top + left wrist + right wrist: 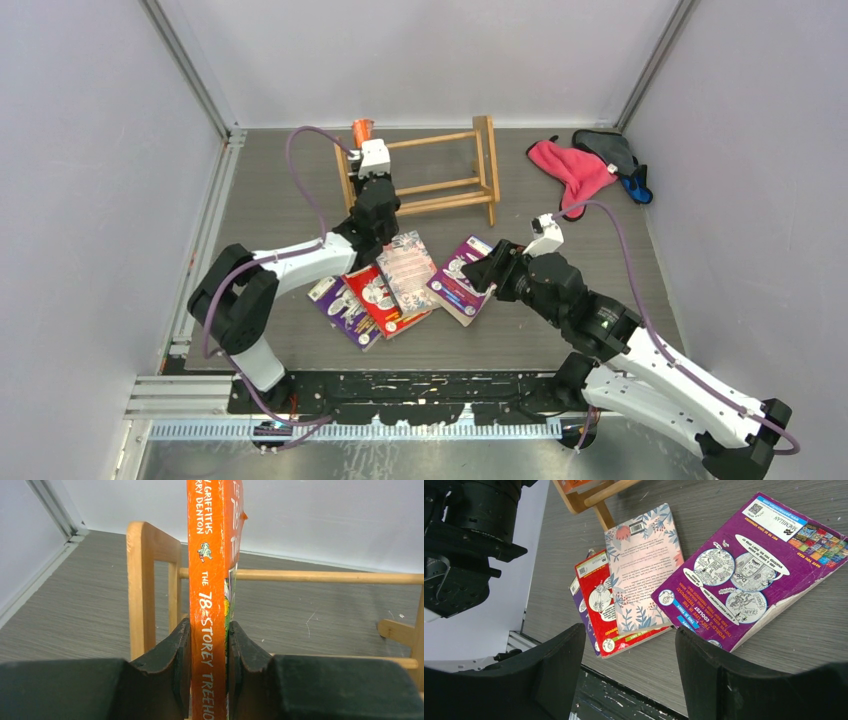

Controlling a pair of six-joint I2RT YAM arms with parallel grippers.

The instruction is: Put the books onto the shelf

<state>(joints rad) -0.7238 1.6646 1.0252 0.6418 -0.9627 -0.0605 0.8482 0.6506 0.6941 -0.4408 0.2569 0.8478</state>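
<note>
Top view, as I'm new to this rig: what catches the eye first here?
An orange book stands upright, pinched by the left arm's fingers at the left end of the wooden shelf. Four more books lie fanned on the table before it, the right arm's open fingers hovering over the right-hand purple one.

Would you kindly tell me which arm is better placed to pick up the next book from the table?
Probably right: the right pincer hangs open by the separate purple book, while the left pincer is shut on the orange book at the shelf.
</note>
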